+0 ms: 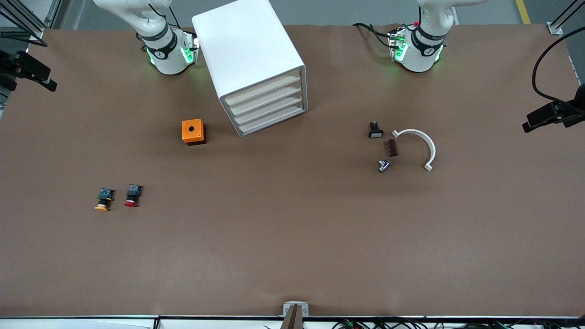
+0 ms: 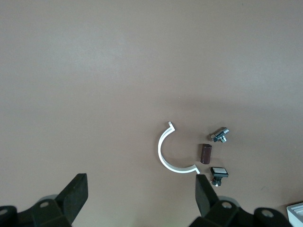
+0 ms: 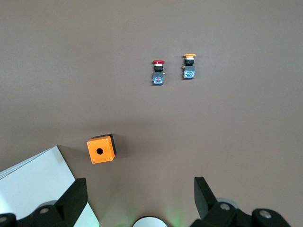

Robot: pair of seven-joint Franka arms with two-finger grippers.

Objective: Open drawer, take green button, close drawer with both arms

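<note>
On the brown counter, the yellow-capped push button and red-capped push button lie nearest the camera; no green-capped button is visible (presumably inside the cabinet). Farther back, the uppermost cream-fronted shallow drawer of the white rounded-edge box cabinet sits fully closed; it is probably light and free-sliding, best hooked under its front lip. The left gripper and right gripper wait high near their bases, jaws released.
</note>
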